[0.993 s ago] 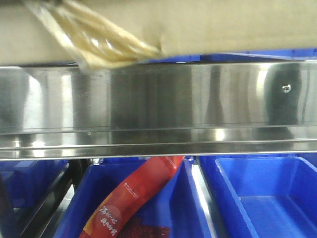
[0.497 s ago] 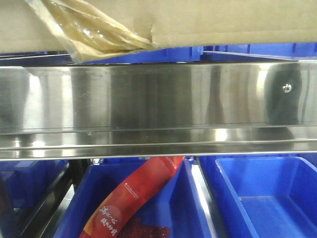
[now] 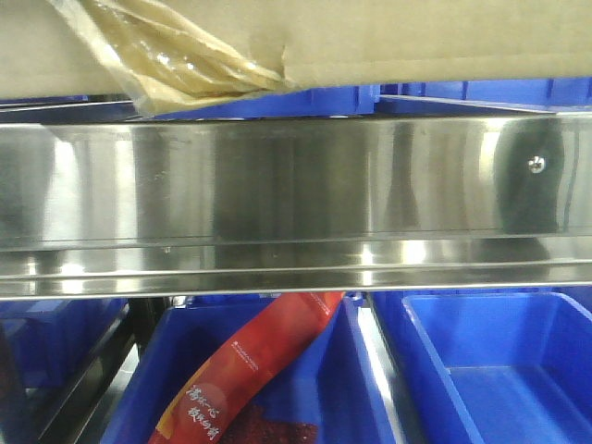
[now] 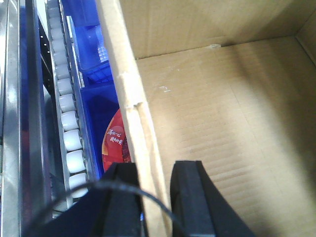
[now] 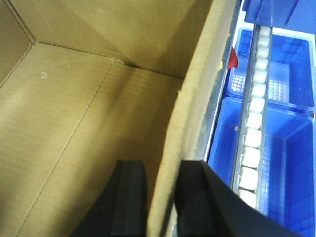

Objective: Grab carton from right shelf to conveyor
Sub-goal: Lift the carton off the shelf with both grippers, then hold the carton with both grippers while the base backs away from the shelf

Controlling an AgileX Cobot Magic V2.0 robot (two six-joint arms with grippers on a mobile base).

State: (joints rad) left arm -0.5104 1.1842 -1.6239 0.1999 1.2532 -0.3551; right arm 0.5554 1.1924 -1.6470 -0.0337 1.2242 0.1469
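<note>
Carton (image 3: 416, 37) along the upper edge of the front view, just above the shelf (image 3: 296, 185) rail, bare cardboard floor inside. Left gripper (image 4: 154, 167) jaws clamped astride one side wall, right gripper (image 5: 163, 167) jaws astride the other. Below the rail, blue bins (image 3: 518, 319); red packet (image 3: 254, 361) in the lower-left one. White rollers (image 4: 69, 138) alongside.

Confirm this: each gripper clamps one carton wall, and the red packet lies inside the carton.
Wrong on the packet: the left gripper and right gripper each clamp a carton wall, but the front view shows the red packet in a blue bin.
</note>
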